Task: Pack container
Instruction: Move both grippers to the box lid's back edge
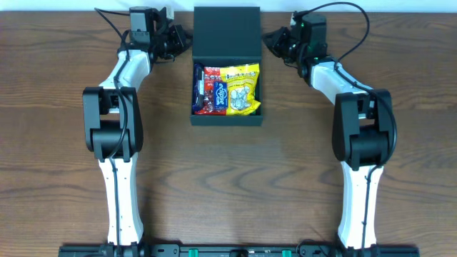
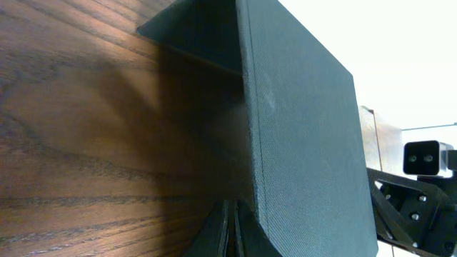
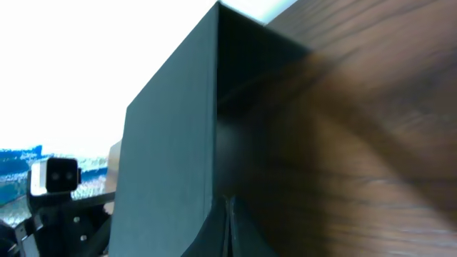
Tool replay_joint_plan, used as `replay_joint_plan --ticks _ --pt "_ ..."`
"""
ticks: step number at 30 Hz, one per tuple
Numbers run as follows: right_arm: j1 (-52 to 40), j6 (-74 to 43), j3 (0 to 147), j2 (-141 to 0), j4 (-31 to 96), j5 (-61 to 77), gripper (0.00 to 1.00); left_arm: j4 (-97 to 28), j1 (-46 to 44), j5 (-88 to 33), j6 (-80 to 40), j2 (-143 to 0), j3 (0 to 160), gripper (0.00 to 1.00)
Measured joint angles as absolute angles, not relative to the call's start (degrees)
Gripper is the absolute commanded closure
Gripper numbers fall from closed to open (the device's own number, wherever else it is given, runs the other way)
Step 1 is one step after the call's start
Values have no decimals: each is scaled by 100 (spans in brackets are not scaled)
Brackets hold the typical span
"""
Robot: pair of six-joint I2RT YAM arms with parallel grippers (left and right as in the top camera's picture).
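Observation:
The dark teal-black container (image 1: 226, 118) sits open at the table's back centre, with its lid (image 1: 226, 32) standing up behind it. Inside lie a yellow snack packet (image 1: 241, 89), a blue packet (image 1: 221, 93) and a red packet (image 1: 208, 87). My left gripper (image 1: 184, 37) is shut and empty, with its tips at the lid's left edge. My right gripper (image 1: 270, 39) is shut and empty at the lid's right edge. In the left wrist view the lid (image 2: 307, 135) fills the right side above the closed fingers (image 2: 230, 232). In the right wrist view the lid (image 3: 171, 135) stands left of the closed fingers (image 3: 228, 228).
The table is dark wood (image 1: 228, 185). Both arms reach along the table's sides towards the back edge. The right arm's camera (image 2: 427, 157) shows past the lid in the left wrist view. The left arm's camera (image 3: 54, 175) shows in the right wrist view.

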State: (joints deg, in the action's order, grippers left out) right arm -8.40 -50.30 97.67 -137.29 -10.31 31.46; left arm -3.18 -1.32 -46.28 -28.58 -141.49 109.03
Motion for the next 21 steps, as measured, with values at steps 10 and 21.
replay_joint_plan --ticks 10,21 --pt "-838 -5061 9767 -13732 -869 3168 99 -329 -130 -4659 -2858 -14149 10903 94" --pt "-921 -5070 9767 -13743 -1107 3059 99 -447 -117 -4703 -2853 -14149 10903 94"
